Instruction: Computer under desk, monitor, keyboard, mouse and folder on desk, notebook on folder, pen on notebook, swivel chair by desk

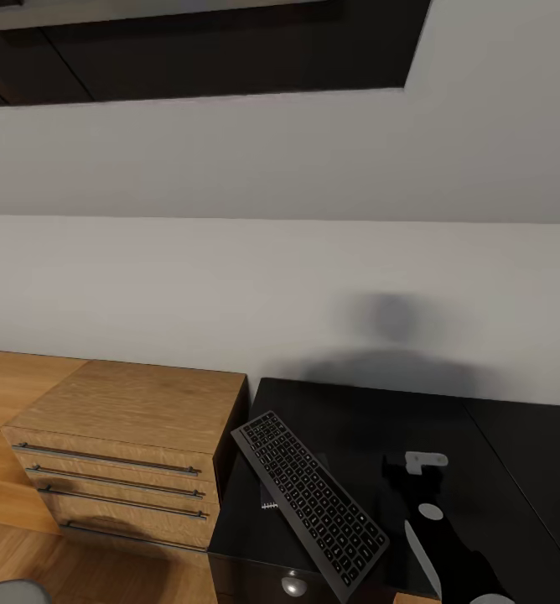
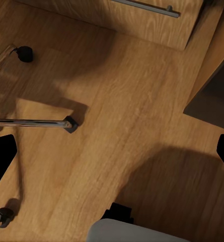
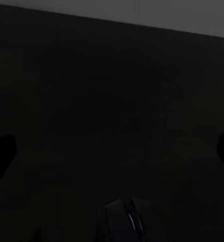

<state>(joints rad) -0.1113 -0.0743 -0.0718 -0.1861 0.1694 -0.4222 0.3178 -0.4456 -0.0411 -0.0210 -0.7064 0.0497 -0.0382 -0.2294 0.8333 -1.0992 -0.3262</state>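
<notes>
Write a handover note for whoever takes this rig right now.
Left pincer: open, empty, over the floor by the chair base.
Right pincer: open, empty, over a black top, with the mouse close by.
Keyboard: lies askew on the knobbed black cabinet beside the wooden drawers. What seems to be the notebook peeks from under it.
Done: nothing visibly.
Left: move keyboard, mouse and notebook to the desk, then the rest.

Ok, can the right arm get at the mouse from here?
Probably yes: the mouse lies on the black cabinet top, in line with the open right gripper, and nothing sits between them.
</notes>
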